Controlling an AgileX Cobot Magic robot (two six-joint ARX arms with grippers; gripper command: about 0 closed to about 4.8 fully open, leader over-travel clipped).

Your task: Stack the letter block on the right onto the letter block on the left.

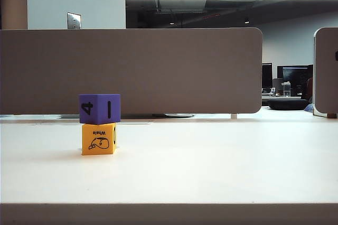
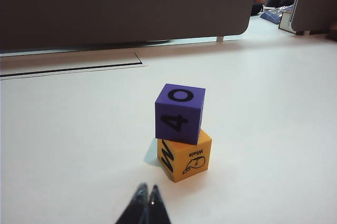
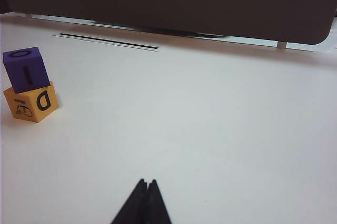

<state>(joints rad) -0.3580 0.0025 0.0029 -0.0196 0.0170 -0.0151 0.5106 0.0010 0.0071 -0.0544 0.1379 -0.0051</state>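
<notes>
A purple letter block (image 1: 99,109) marked 4, I and O rests on top of a yellow letter block (image 1: 99,139) with a whale drawing, on the left of the white table (image 1: 211,167). The stack also shows in the left wrist view, purple block (image 2: 179,113) over yellow block (image 2: 185,155), and in the right wrist view, purple block (image 3: 26,69) over yellow block (image 3: 32,102). My left gripper (image 2: 147,189) is shut and empty, close in front of the stack. My right gripper (image 3: 147,182) is shut and empty, far from the stack. Neither gripper appears in the exterior view.
A long grey partition (image 1: 132,72) stands along the table's far edge, with a second panel (image 1: 326,72) at the far right. A cable slot (image 2: 73,69) runs across the table near the partition. Desks with monitors (image 1: 293,80) lie beyond.
</notes>
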